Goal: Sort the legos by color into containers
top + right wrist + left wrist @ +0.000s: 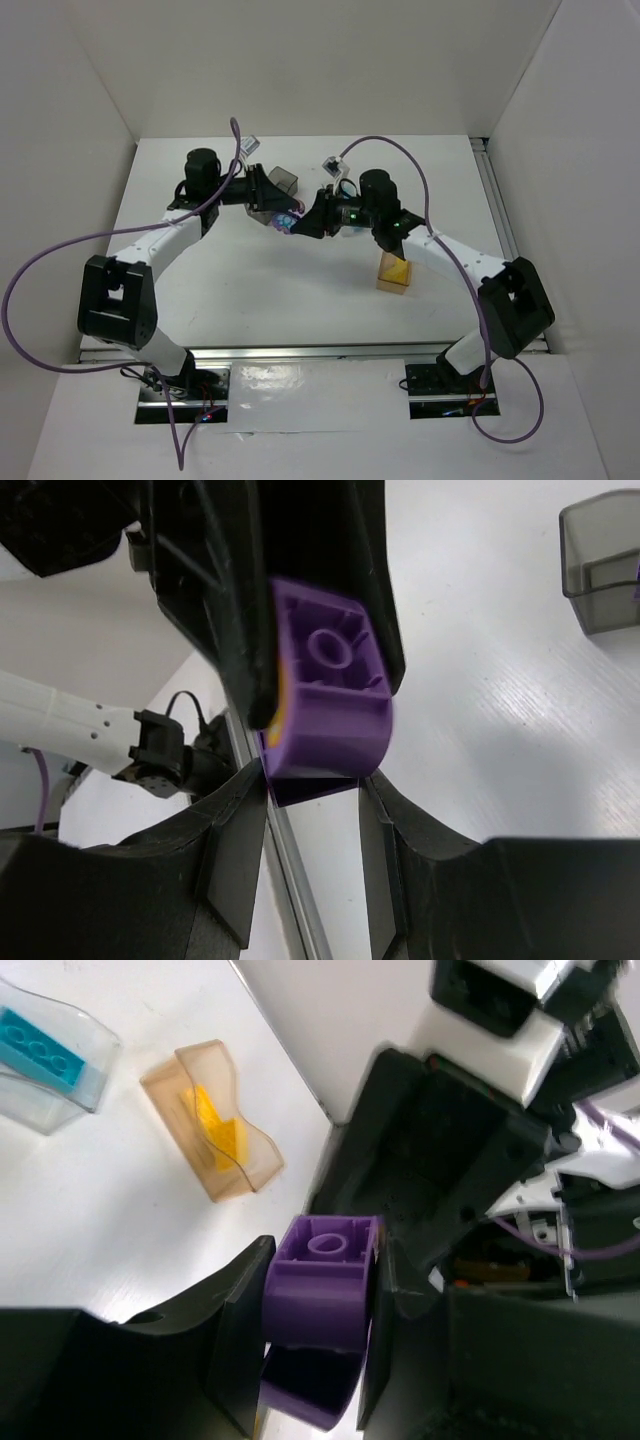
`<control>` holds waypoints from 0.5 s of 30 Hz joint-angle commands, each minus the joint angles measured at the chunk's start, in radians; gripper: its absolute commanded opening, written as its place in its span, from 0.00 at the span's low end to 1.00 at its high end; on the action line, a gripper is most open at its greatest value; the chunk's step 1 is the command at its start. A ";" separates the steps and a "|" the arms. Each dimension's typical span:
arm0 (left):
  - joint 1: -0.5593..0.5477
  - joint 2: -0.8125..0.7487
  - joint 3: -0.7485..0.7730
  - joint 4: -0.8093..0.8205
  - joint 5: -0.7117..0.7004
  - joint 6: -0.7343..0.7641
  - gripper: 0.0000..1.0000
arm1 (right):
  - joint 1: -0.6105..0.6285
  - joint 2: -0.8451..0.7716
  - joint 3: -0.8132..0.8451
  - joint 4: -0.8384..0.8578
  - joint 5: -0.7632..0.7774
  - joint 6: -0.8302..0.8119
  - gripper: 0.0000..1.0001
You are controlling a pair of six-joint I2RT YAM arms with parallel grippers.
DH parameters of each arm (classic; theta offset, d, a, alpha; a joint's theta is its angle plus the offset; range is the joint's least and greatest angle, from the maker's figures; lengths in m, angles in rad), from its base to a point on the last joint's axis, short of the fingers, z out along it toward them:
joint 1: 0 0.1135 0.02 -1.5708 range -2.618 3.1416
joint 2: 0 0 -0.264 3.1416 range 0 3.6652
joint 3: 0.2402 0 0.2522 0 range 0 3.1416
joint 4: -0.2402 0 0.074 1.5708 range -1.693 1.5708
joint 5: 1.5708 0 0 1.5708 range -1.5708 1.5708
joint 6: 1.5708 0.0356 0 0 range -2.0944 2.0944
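My left gripper (310,1345) is shut on a purple brick (320,1290), held in the air over the table's middle (287,221). In the right wrist view the same brick (325,695) hangs from the left arm's fingers. My right gripper (312,855) is shut on the brick's lower end. The amber bin (212,1120) holds a yellow brick (215,1125). The clear bin (50,1055) holds a teal brick (35,1045). The smoky dark grey bin (600,560) stands behind the left gripper (285,181).
The amber bin (394,272) sits under the right forearm. White walls close in the table on three sides. Purple cables loop over both arms. A metal rail (300,352) runs along the near edge.
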 commanded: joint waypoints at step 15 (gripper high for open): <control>0.030 0.162 0.365 -0.553 -0.604 0.221 0.00 | -0.033 -0.123 -0.085 -0.274 0.168 -0.099 0.08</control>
